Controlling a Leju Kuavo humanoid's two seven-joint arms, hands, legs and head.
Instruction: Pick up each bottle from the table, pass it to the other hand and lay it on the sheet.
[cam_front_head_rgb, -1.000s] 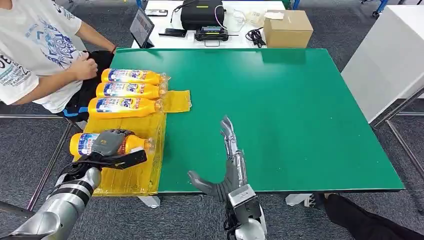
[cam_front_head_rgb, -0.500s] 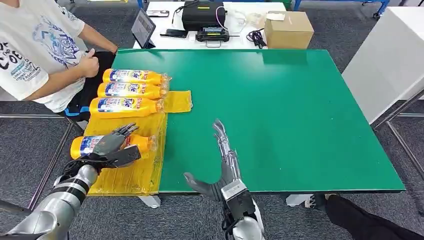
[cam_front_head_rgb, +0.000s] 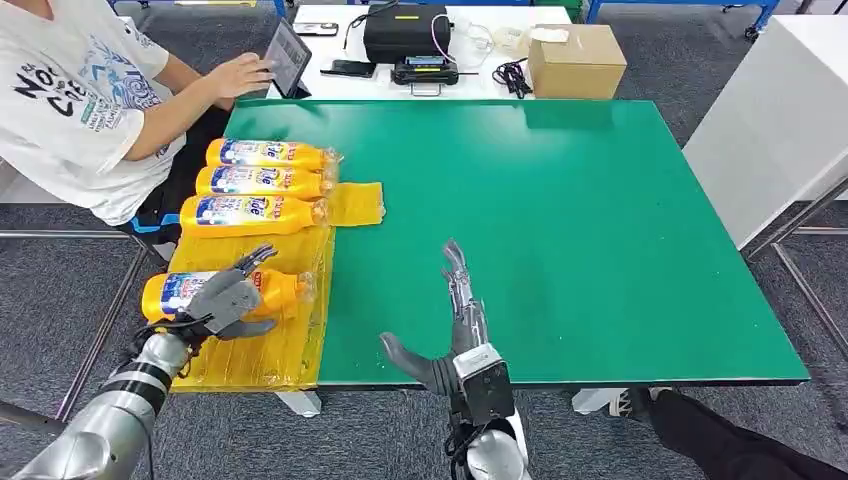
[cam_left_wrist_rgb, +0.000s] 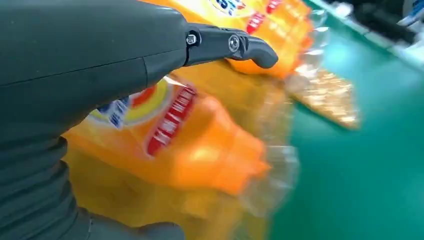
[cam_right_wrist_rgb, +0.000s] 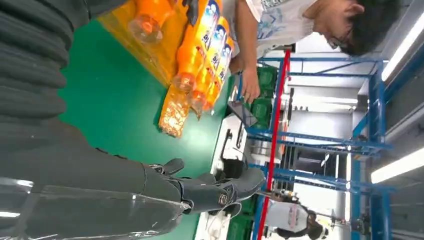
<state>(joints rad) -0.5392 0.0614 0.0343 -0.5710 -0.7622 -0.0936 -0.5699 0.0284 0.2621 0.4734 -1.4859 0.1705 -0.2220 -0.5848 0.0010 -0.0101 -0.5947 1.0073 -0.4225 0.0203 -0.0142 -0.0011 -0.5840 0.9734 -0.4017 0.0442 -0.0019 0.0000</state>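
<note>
Head view. A green table (cam_front_head_rgb: 560, 230) carries a yellow plastic sheet (cam_front_head_rgb: 262, 345) along its left edge; the sheet overhangs the table's near-left corner. Four orange detergent bottles lie on their sides on the sheet, caps toward the green surface: three touching one another in a far row (cam_front_head_rgb: 262, 183), and a nearest bottle (cam_front_head_rgb: 222, 291) apart from them, close to the sheet's near edge. The left hand (cam_front_head_rgb: 228, 297) rests over this nearest bottle with fingers spread and not closed around it. The right hand (cam_front_head_rgb: 452, 318) lies flat and open above the table's near edge, fingers extended forward, thumb out to the left, holding nothing. The broad green area right of the sheet is unoccupied up to the far and right edges. A seated person (cam_front_head_rgb: 85, 100) at the far left reaches a hand to a tablet (cam_front_head_rgb: 287, 56); a cardboard box (cam_front_head_rgb: 575, 58) stands on the white table beyond.

Left wrist view. The nearest bottle (cam_left_wrist_rgb: 175, 135) lies blurred beneath the left hand (cam_left_wrist_rgb: 90, 60); one finger (cam_left_wrist_rgb: 240, 46) extends straight above it.

Right wrist view. The right hand (cam_right_wrist_rgb: 150, 192) shows fingers (cam_right_wrist_rgb: 225, 190) held out, uncurled, over green surface; bottles (cam_right_wrist_rgb: 200, 65) lie beyond.
</note>
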